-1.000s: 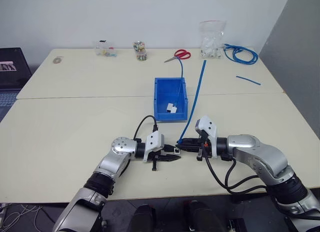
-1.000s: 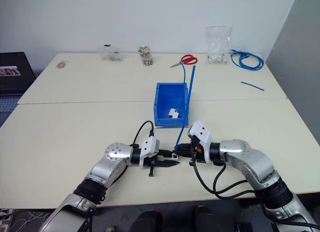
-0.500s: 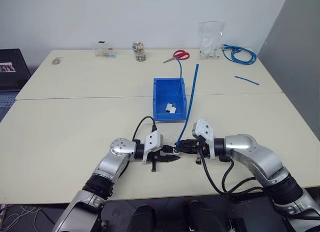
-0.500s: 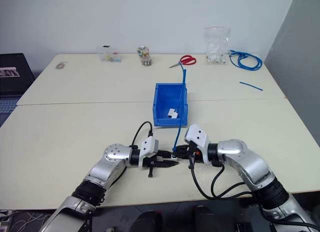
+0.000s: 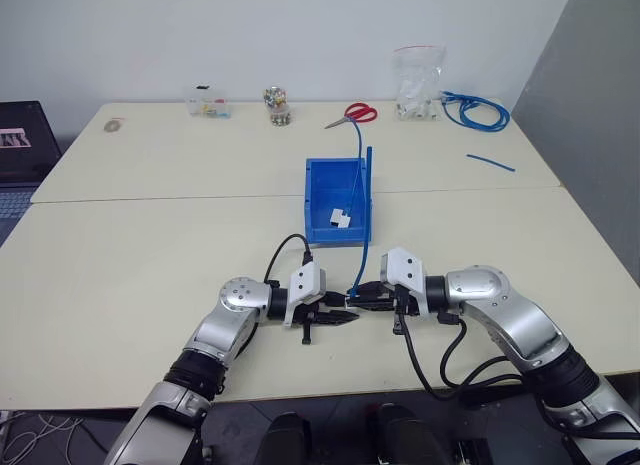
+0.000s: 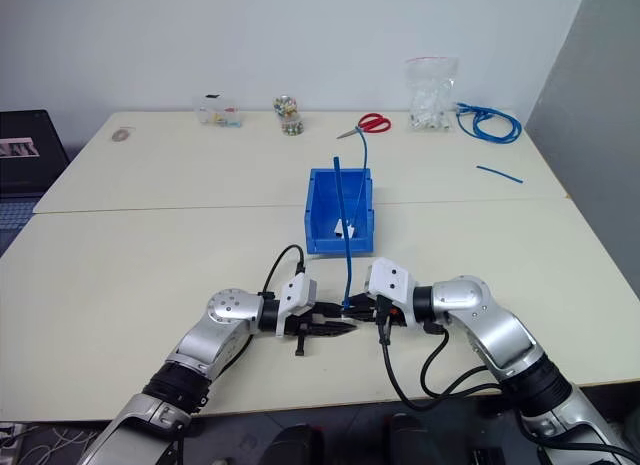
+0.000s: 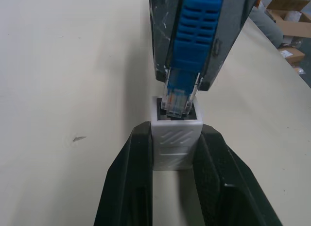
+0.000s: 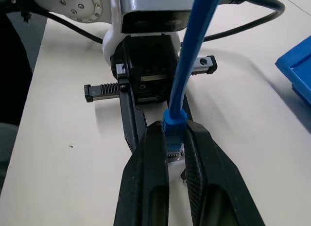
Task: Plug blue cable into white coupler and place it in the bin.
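We have both arms bent inward over the tabletop's near edge, forearms low, wrists turned so the grippers face each other tip to tip. Our left gripper points toward the right arm, fingers clamped on the sides of the white coupler. Our right gripper points back at it, tilted slightly down, fingers pinched on the plug boot of the blue cable. Tips almost meet; plug sits at the coupler's socket.

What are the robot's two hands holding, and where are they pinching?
The left gripper pinches the tiny white boxy coupler by its two sides. The right gripper pinches the long bright-blue cable at the boot behind its clear plug.
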`<action>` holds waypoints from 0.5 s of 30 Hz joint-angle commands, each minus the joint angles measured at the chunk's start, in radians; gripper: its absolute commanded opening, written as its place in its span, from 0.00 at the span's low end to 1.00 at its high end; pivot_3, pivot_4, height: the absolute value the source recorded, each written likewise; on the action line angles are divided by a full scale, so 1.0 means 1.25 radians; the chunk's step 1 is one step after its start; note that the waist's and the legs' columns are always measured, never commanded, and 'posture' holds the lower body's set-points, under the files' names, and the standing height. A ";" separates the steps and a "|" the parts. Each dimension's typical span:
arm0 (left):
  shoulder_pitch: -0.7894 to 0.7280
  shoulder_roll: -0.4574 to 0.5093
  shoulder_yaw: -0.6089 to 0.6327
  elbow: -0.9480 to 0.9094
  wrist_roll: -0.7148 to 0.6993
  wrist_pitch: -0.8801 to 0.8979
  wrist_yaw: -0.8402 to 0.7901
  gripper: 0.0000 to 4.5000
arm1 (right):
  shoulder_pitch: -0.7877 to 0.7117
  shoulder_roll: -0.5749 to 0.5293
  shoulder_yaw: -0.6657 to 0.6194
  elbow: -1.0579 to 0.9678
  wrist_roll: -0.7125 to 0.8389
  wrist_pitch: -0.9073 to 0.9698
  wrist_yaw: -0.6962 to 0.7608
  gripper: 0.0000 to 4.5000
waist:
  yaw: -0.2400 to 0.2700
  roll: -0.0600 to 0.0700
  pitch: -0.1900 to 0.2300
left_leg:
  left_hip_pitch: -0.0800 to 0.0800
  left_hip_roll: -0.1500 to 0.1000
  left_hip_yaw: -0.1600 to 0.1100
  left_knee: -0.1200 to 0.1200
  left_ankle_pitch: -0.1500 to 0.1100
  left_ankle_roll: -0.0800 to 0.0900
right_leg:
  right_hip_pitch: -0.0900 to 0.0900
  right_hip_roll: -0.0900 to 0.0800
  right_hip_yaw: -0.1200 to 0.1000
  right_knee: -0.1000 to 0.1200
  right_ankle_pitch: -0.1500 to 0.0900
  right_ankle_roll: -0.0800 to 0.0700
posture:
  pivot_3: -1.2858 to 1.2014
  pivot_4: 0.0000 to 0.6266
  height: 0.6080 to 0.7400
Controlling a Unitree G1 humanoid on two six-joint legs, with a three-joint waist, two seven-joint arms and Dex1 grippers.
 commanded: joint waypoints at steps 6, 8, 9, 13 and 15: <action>0.012 0.013 -0.002 -0.027 0.008 0.015 -0.024 0.18 | 0.002 0.037 0.026 0.091 0.010 0.064 0.069 0.04 | -0.001 -0.001 -0.004 | 0.000 0.000 0.000 0.000 0.000 0.000 | 0.000 0.000 0.000 0.000 0.000 0.000 | 0.52 0.24 1.00; 0.013 0.012 -0.001 -0.029 0.008 0.016 -0.023 0.18 | 0.000 0.046 0.025 0.107 0.004 0.060 0.073 0.04 | -0.001 -0.001 -0.004 | 0.001 0.001 0.000 0.000 0.000 0.000 | 0.000 0.000 0.000 0.001 0.000 -0.001 | 0.52 0.24 1.00; 0.015 0.012 0.000 -0.032 0.008 0.017 -0.021 0.18 | 0.000 0.048 0.027 0.114 -0.002 0.054 0.074 0.04 | -0.001 -0.001 -0.005 | 0.002 0.001 0.000 0.000 0.000 0.000 | 0.001 0.000 0.000 0.001 0.000 -0.001 | 0.52 0.24 1.00; 0.028 0.013 0.003 -0.045 0.006 0.023 -0.017 0.18 | 0.007 0.056 0.035 0.126 -0.022 0.021 0.081 0.04 | -0.001 -0.001 -0.008 | 0.003 0.001 0.000 -0.001 0.000 0.000 | 0.001 0.001 0.000 0.002 -0.001 -0.002 | 0.52 0.24 1.00; 0.035 0.015 0.005 -0.054 0.006 0.026 -0.015 0.18 | 0.012 0.059 0.036 0.129 -0.026 0.002 0.085 0.04 | -0.001 0.000 -0.008 | 0.004 0.001 0.000 -0.001 0.000 0.000 | 0.001 0.001 0.000 0.002 -0.001 -0.003 | 0.52 0.24 1.00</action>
